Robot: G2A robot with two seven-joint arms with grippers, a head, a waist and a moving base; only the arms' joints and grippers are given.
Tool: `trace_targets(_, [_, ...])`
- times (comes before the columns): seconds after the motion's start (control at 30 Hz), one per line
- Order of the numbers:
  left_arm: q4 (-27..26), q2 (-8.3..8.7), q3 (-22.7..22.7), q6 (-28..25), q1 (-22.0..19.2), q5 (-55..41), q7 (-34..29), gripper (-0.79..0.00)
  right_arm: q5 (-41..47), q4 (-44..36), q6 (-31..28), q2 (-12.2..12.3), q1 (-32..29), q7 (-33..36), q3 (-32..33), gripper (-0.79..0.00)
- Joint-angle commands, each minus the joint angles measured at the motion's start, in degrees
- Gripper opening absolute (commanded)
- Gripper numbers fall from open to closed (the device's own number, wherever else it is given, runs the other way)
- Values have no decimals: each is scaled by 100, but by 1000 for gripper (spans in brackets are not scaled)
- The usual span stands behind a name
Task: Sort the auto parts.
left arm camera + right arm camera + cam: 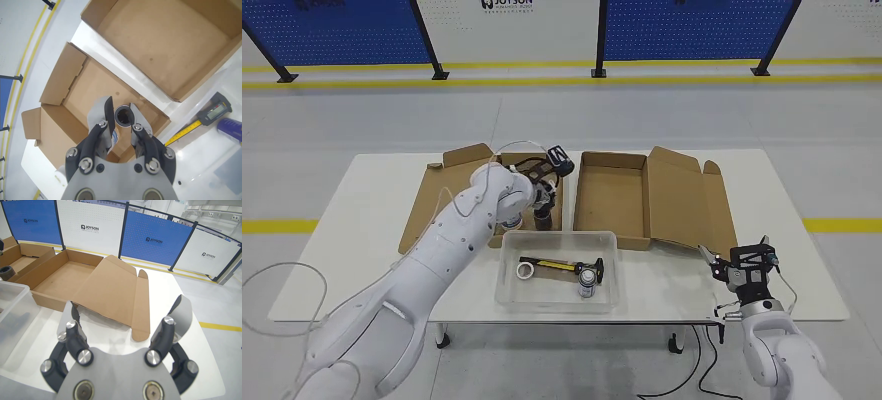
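My left gripper is above the left cardboard box, part open over a black cylinder with a metal rim. In the top view this gripper and the cylinder sit at the box's right end. The cylinder also shows in the right wrist view. A white and blue can lies under one finger. My right gripper stands open with nothing between its fingers, near the table's front right corner.
The clear bin at the front centre holds a caliper, a blue can and a tape roll. The right cardboard box lies open, its lid flap spread toward my right gripper.
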Motion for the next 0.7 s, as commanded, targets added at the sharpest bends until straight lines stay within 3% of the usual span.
trace_targets(0.0, [-506, 115, -185, -7, 214, 52, -135, -606, 0, 0, 0, 0, 0, 0, 0, 0])
trace_targets(0.2, [-2240, 490, -878, -61, 1178, 128, -704, -570, 0, 0, 0, 0, 0, 0, 0, 0])
trace_targets(0.37, [-3495, 707, -1359, -132, 2018, -1, -1040, -520, 0, 0, 0, 0, 0, 0, 0, 0])
trace_targets(0.5, [-4150, 796, -1529, -190, 2527, -174, -1175, -468, 0, 0, 0, 0, 0, 0, 0, 0])
trace_targets(0.67, [-4514, 832, -1537, -227, 2894, -431, -1166, -453, 0, 0, 0, 0, 0, 0, 0, 0])
